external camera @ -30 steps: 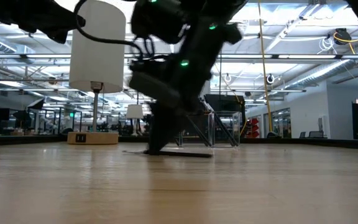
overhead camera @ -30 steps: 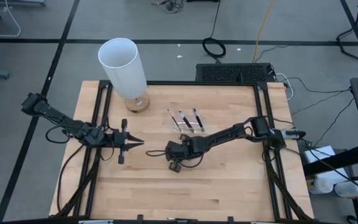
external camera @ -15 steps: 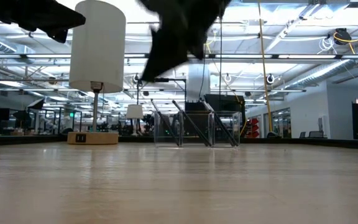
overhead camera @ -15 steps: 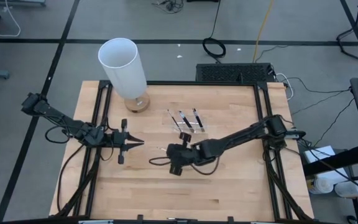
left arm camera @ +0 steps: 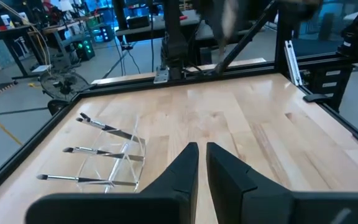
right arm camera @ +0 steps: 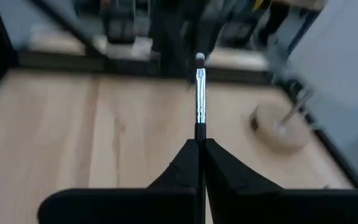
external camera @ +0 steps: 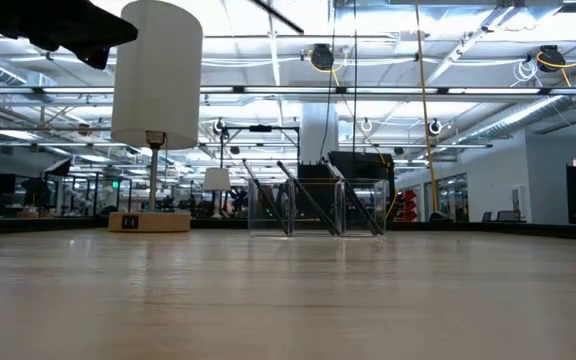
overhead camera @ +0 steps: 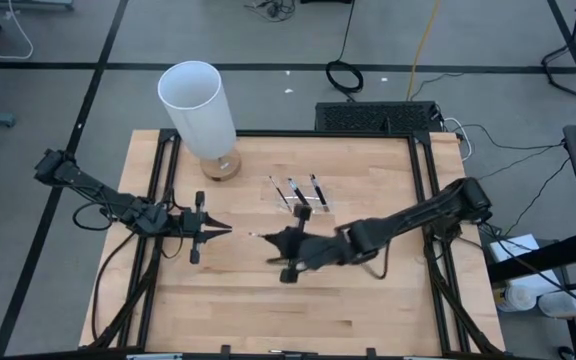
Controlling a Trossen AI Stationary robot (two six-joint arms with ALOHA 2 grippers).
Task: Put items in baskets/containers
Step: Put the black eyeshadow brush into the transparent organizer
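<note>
I have the right gripper [overhead camera: 268, 237] clenched on one brush [right arm camera: 199, 99], raised above the middle of the table [overhead camera: 368, 300], its silvery tip sticking out ahead of the fingers. Three more brushes [overhead camera: 298, 192] lean in the clear tray [external camera: 318, 207] near the white cylinder [overhead camera: 200, 110]. The left gripper [overhead camera: 224, 230] hangs over the table's left side, fingers nearly together, holding nothing.

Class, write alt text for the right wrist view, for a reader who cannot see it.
The right gripper is shut on a thin brush, which points straight ahead above the wooden table. Farther off, blurred, are the round wooden base of the white cylinder and dark frame rails.
</note>
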